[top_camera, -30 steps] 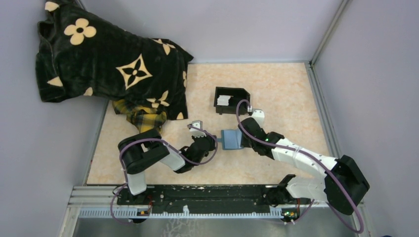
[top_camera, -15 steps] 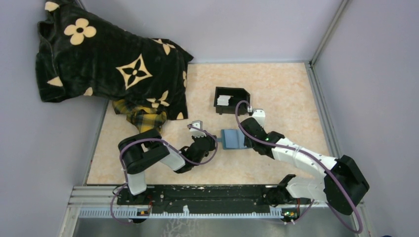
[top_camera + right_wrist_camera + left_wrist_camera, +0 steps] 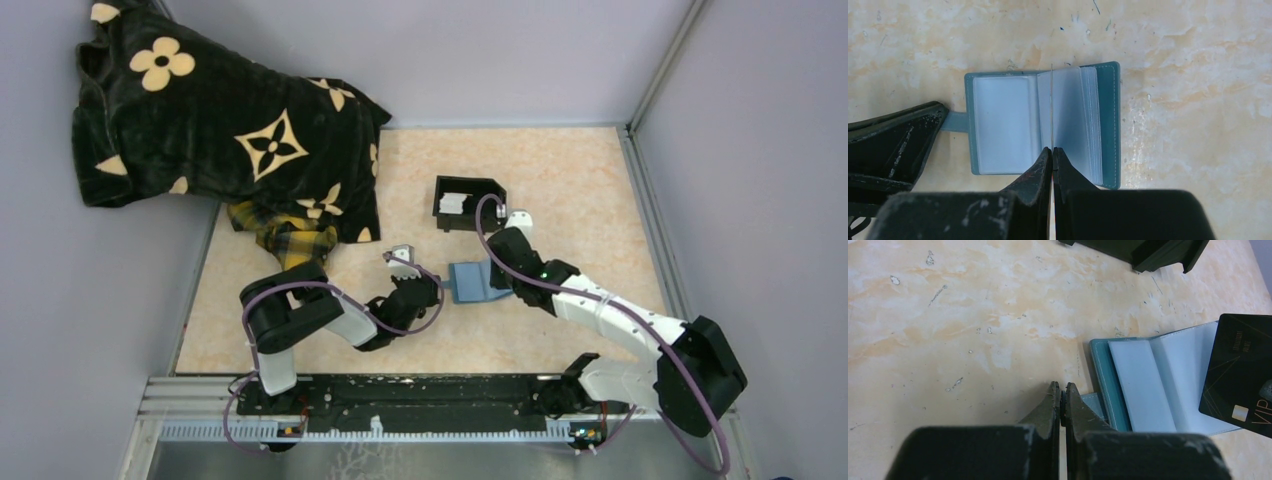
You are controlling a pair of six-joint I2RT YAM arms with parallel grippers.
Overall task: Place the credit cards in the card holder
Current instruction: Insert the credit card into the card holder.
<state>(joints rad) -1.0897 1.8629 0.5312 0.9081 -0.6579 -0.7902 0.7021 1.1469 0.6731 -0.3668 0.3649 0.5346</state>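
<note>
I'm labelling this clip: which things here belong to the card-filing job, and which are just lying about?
Job: card holder, open; black card in right pincer; left pincer shut at its tab; pale cards in black box.
Lying about: flowered black blanket; plaid cloth.

A: How is the card holder (image 3: 1111, 125) finished?
B: A stitched teal leather-like cover is seen, with glossy translucent plastic sleeves (image 3: 998, 120).
A: And the tabletop (image 3: 973, 315)?
B: A matt, marbled, scuffed surface is shown.
</note>
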